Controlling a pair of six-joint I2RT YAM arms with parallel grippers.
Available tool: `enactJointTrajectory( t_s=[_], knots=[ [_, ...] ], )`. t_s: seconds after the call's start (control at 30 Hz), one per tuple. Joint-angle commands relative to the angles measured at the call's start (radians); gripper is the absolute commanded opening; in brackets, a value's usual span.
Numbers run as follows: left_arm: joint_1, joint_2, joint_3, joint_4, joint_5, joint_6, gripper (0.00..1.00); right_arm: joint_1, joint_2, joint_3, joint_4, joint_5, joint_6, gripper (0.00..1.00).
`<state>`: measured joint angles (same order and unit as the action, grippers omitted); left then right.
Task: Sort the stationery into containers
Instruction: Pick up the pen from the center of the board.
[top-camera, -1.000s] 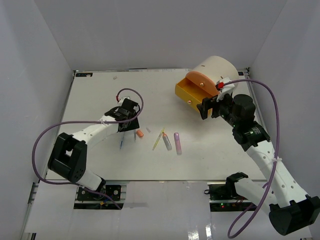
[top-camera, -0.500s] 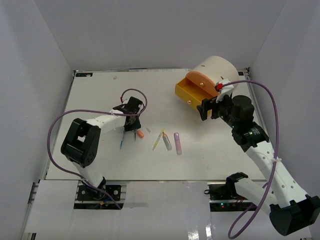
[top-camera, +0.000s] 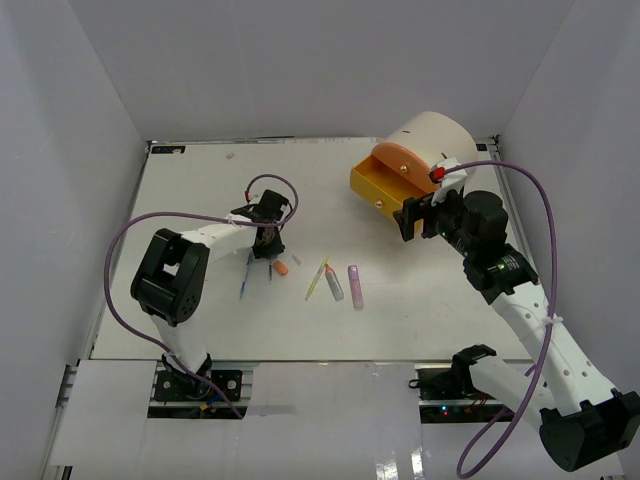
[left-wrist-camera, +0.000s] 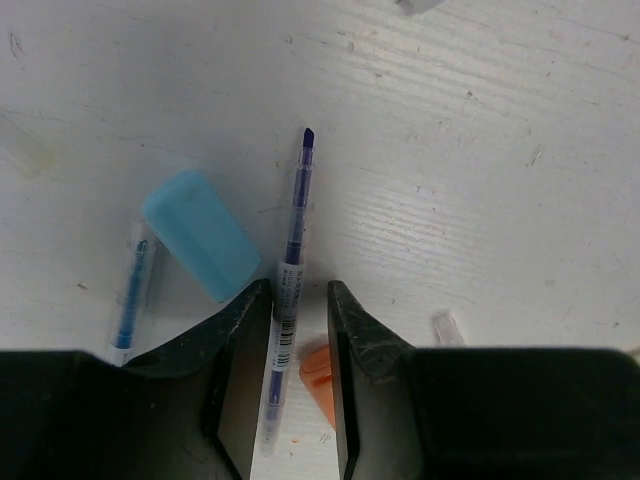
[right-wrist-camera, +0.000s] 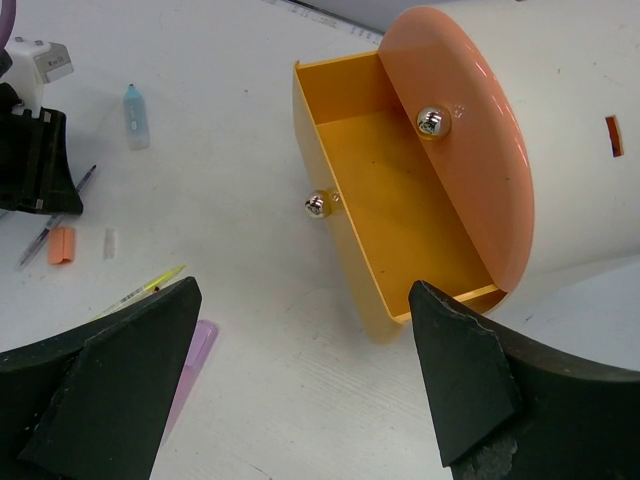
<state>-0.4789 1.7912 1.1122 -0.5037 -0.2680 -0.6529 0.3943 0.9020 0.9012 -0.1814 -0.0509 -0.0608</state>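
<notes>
Nearest me, a purple marker (top-camera: 355, 286) and a yellow pen (top-camera: 316, 281) lie on the tabletop (top-camera: 200, 190). Beyond them, the left pincer (left-wrist-camera: 300, 295) straddles a dark blue pen (left-wrist-camera: 296, 200), fingers narrowly parted, with a teal cap (left-wrist-camera: 200, 233) just beside. Farther back, the right pincer (right-wrist-camera: 303, 290) gapes wide before the pulled-out yellow drawer (right-wrist-camera: 400, 200).

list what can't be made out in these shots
- left wrist: orange cap, partly behind a jaw; left-hand blue pen, lower end cut off by the black base of the jaws.
- right wrist: purple marker, partly behind a jaw.
- top external: clear cap, only a speck; print on the pens, too small.
</notes>
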Motion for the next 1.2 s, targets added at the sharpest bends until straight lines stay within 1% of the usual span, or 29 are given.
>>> enactJointTrajectory(
  t_s=[0.0,0.1,0.13,0.4,0.5,0.6,0.77,0.87,0.93,0.97,1.03,1.07,1.1,1.13,1.17],
  knots=[
    [0.006,0.0,0.026,-0.009,0.013,-0.001,0.39,0.005,-0.015,-0.004,0.039,0.014,-0.013,0.91],
    [0.006,0.01,0.041,-0.012,0.013,0.006,0.34,0.006,-0.015,-0.004,0.039,0.014,-0.013,0.91],
    [0.006,0.011,0.046,-0.015,0.013,0.009,0.31,0.005,-0.015,-0.004,0.039,0.016,-0.014,0.91],
    [0.006,0.037,0.093,-0.019,0.013,0.053,0.22,0.006,-0.021,-0.004,0.037,0.017,-0.014,0.91],
    [0.006,0.04,0.11,-0.019,0.013,0.078,0.15,0.005,-0.021,-0.004,0.039,0.017,-0.014,0.91],
    [0.006,0.027,0.124,-0.021,0.015,0.093,0.11,0.006,-0.023,-0.002,0.037,0.013,-0.013,0.91],
    [0.005,-0.042,0.164,-0.022,0.036,0.142,0.06,0.009,-0.035,0.005,0.036,-0.007,-0.014,0.91],
    [-0.001,-0.148,0.186,-0.004,0.082,0.2,0.05,0.015,-0.038,0.022,0.03,-0.047,-0.013,0.91],
    [-0.001,-0.199,0.187,0.036,0.144,0.248,0.05,0.02,-0.037,0.044,0.025,-0.099,-0.001,0.91],
    [-0.001,-0.255,0.176,0.056,0.174,0.306,0.05,0.021,-0.034,0.051,0.023,-0.118,0.007,0.92],
    [-0.001,-0.314,0.155,0.126,0.26,0.36,0.04,0.023,-0.023,0.079,0.023,-0.176,0.025,0.92],
    [-0.001,-0.347,0.141,0.155,0.318,0.425,0.04,0.028,-0.015,0.09,0.023,-0.193,0.047,0.93],
    [-0.001,-0.408,0.106,0.215,0.39,0.456,0.04,0.029,-0.009,0.102,0.025,-0.226,0.053,0.93],
    [-0.001,-0.438,0.086,0.246,0.426,0.485,0.03,0.034,0.007,0.111,0.029,-0.243,0.071,0.94],
    [-0.001,-0.494,0.043,0.304,0.494,0.545,0.02,0.046,0.024,0.129,0.043,-0.269,0.102,0.95]
  ],
)
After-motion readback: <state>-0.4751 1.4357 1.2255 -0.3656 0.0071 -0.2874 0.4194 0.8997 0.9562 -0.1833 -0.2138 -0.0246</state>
